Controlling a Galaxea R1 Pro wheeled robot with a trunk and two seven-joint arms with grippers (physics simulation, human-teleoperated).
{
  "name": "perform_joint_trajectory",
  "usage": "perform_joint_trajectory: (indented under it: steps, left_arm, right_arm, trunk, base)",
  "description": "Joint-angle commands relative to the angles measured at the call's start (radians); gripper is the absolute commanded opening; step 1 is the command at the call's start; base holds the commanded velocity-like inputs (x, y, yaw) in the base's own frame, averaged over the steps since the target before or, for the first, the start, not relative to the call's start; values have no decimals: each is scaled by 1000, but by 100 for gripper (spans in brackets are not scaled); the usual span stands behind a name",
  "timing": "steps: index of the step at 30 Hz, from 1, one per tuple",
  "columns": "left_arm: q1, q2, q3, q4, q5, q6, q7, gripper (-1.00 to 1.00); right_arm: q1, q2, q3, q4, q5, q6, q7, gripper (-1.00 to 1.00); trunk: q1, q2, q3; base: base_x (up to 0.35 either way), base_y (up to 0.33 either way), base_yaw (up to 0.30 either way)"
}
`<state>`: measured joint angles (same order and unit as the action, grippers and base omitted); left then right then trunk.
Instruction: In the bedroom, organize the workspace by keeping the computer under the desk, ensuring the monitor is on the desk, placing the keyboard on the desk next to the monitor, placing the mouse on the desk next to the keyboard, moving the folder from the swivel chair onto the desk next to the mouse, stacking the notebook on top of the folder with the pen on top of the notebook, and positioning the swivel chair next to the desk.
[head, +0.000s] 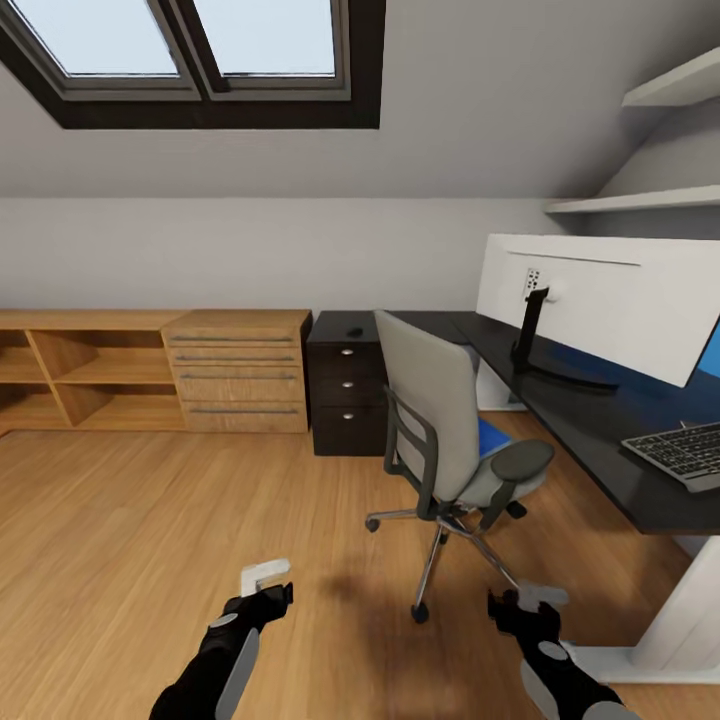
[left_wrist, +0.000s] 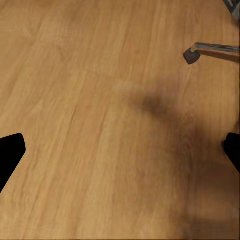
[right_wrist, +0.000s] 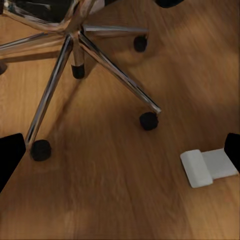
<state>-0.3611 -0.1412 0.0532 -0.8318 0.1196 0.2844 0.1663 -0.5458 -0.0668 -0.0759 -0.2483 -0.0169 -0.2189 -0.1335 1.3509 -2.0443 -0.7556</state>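
- Far left, a light wooden shelf unit (head: 70, 375) and a wooden dresser (head: 238, 372) with bar handles stand along the back wall.
- Near left, the left gripper (head: 266, 583) hangs over bare wood floor (head: 130, 540); its fingers (left_wrist: 10, 152) stand wide apart, holding nothing.
- Centre, the desk (head: 560, 400) has its dark drawer unit (head: 345, 395) at the far end, with the small black mouse (head: 355, 331) on top.
- The swivel chair (head: 440, 440) stands just beside the desk, back turned toward the camera; the blue folder (head: 492, 436) lies on its seat.
- Near right, the right gripper (head: 527, 603) hovers by the chair's chrome base (right_wrist: 75, 55), fingers (right_wrist: 11, 150) spread apart and empty.
- Right, the monitor (head: 600, 300) stands on the desk, white back showing; the keyboard (head: 685, 452) lies nearer, at the desk's front edge.
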Motion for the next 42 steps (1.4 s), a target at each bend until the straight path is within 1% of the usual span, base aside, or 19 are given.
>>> perform_joint_trajectory:
  steps: [1,3,6,8,9,14,15,16,17,20,22,25,29,30,31,34,35,39,42]
  left_arm:
    - [-13,-5,1,-2,10,6,4,100]
    - [-47,-14,1,-1,10,9,3,100]
    - [-75,-19,1,-2,10,10,1,100]
    - [-83,-20,1,-2,11,10,-2,100]
    - [-89,-21,3,-2,11,9,-4,100]
    - [-94,-24,-3,-4,11,6,-5,100]
    - [-95,-24,-6,-11,11,7,-5,100]
    - [-96,-23,-8,-40,11,9,-5,100]
    - [-96,-23,-9,-62,11,9,-5,100]
    - [-92,-25,-11,-119,11,11,-5,100]
    - [-82,-26,-13,-145,11,11,-5,100]
    - [-58,-27,-20,-201,11,12,-5,100]
    - [-9,-26,-26,-306,11,20,-5,100]
    - [20,-26,-32,-364,11,33,-5,100]
    - [75,-26,-54,-468,11,69,-5,100]
    - [134,-24,-82,-572,11,119,-5,100]
    - [168,-23,-95,-627,11,148,-5,100]
    - [219,-22,-112,-694,11,189,-5,100]
    - [234,-22,-117,-712,11,201,-5,100]
  right_arm:
    - [-14,0,-4,2,-2,10,0,100]
    - [-50,-2,-5,2,-3,47,-2,100]
    - [-88,-7,-7,4,-3,76,-6,100]
    - [-102,-9,-11,3,-4,87,-13,100]
    - [-117,-10,-22,-1,-5,109,-31,100]
    - [-145,-11,-39,-4,-13,154,-55,100]
    - [-158,-10,-47,-5,-29,164,-60,100]
    - [-177,-10,-59,-6,-89,175,-64,100]
    - [-184,-11,-62,-6,-123,177,-65,100]
    - [-191,-13,-65,-3,-169,178,-66,100]
    - [-193,-13,-64,-1,-180,177,-66,100]
    - [-195,-12,-64,1,-194,178,-65,100]
    - [-196,-12,-70,1,-205,181,-71,100]
    - [-196,-12,-71,1,-209,181,-73,100]
    - [-196,-13,-74,-2,-216,181,-75,100]
    - [-197,-14,-75,-5,-222,180,-76,100]
    - [-196,-13,-75,-6,-223,178,-76,100]
    - [-196,-13,-74,-8,-222,175,-76,100]
    - [-195,-14,-73,-9,-221,174,-75,100]
  trunk:
    - [4,-8,-4]
    - [11,-22,-11]
    - [23,-43,-20]
    - [31,-57,-26]
    - [34,-64,-29]
    - [54,-99,-45]
    - [57,-106,-48]
    - [61,-113,-51]
    - [65,-120,-54]
    - [77,-141,-64]
    - [84,-155,-70]
    - [96,-176,-80]
    - [111,-204,-92]
    - [115,-211,-95]
    - [119,-218,-98]
    - [130,-239,-108]
    - [134,-246,-111]
    - [149,-274,-123]
    - [161,-295,-133]
  base:
    - [0,0,0]
    - [0,0,0]
    - [0,0,0]
    - [0,0,0]
    - [0,0,0]
    - [0,0,0]
    - [0,0,0]
    - [0,0,0]
    - [0,0,0]
    - [0,0,0]
    - [0,0,0]
    - [0,0,0]
    - [0,0,0]
    - [0,0,0]
    - [0,0,0]
    - [0,0,0]
    - [0,0,0]
    - [0,0,0]
    - [0,0,0]
